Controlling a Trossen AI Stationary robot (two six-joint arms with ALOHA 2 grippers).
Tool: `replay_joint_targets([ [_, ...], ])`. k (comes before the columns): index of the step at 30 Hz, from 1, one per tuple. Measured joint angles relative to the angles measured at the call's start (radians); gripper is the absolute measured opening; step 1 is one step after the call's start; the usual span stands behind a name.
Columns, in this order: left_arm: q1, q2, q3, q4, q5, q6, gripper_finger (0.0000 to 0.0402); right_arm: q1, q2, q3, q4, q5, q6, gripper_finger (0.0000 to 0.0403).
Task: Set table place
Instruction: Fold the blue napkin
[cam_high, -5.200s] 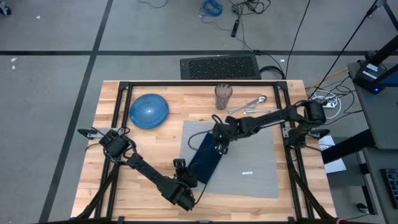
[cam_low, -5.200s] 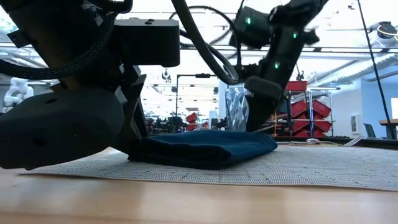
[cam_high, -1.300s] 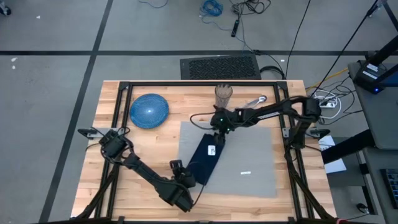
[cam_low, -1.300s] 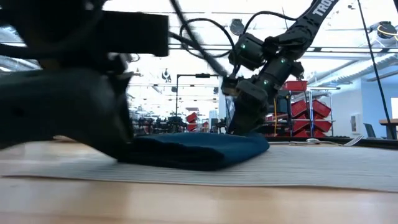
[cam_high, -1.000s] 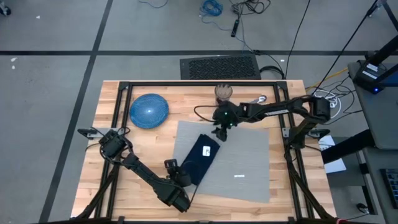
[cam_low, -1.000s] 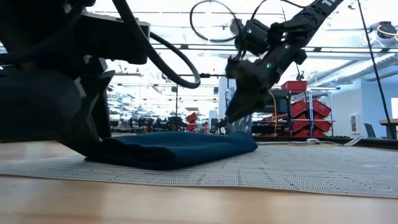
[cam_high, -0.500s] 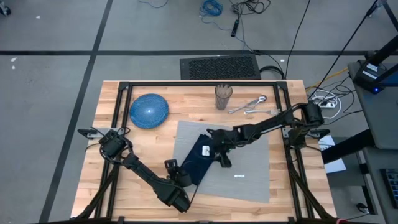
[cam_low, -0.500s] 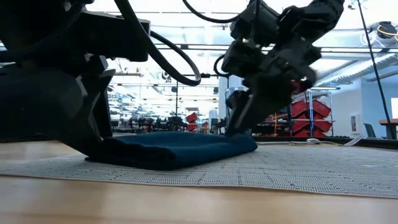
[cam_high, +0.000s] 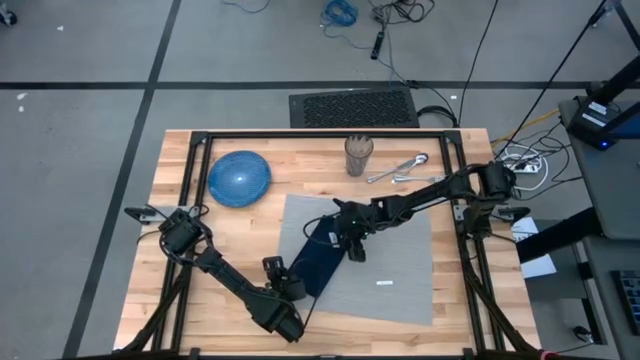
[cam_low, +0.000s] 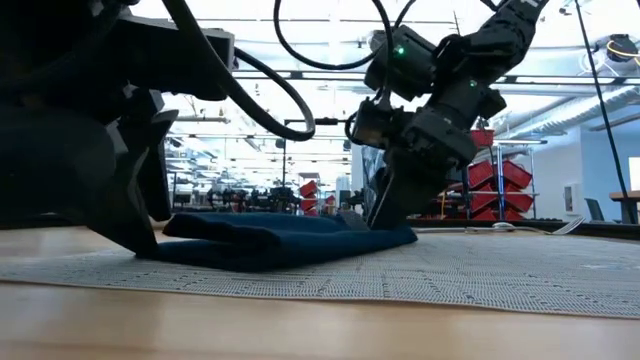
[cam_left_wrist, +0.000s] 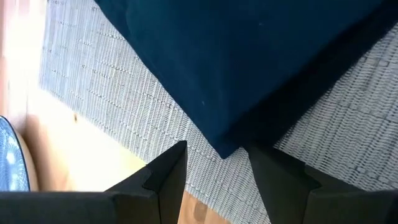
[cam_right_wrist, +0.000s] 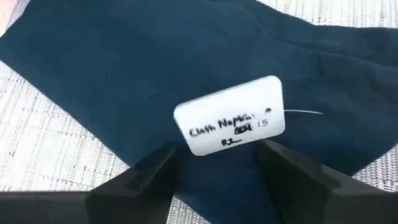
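Between your right tool's parted fingers sits the white tag of the navy napkin; nothing is gripped there. Beyond it, at the napkin's opposite corner, your left tool also stands parted, straddling that corner without a visible pinch. Under both lies the grey placemat, skewed on the tabletop. Close on the tag alone and the cloth may unfold or drag the placemat further askew. Farther off from your right tool, plate, cup and cutlery wait near the tabletop's far edge.
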Motion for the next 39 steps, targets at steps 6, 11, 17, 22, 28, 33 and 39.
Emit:
replay_joint_targets([
  [6, -0.013, -0.001, 0.031, -0.154, 0.015, -0.066, 0.0162, 0.002, 0.026, 0.002, 0.015, 0.003, -0.006, 0.0215],
  [11, -0.044, -0.001, 0.107, -0.400, -0.024, -0.182, 0.0162, 0.002, 0.017, -0.001, 0.018, 0.007, -0.006, 0.0215],
  [17, -0.074, -0.019, 0.155, -0.242, -0.132, -0.175, 0.0162, 0.002, 0.017, -0.006, 0.039, 0.009, -0.003, 0.0215],
  [22, -0.073, -0.018, 0.155, 0.184, -0.119, 0.171, 0.0162, 0.002, 0.017, -0.006, 0.045, 0.009, 0.010, 0.0215],
  [28, -0.048, -0.018, 0.155, 0.210, -0.190, 0.098, 0.0162, 0.002, 0.017, -0.006, 0.045, 0.008, 0.012, 0.0215],
  [33, -0.012, 0.007, 0.153, 0.263, -0.147, 0.088, 0.0162, 0.002, 0.017, -0.006, 0.049, 0.006, 0.004, 0.0215],
  [39, 0.009, 0.015, 0.155, 0.317, -0.098, 0.086, 0.0162, 0.002, 0.017, -0.006, 0.053, 0.007, 0.001, 0.0215],
])
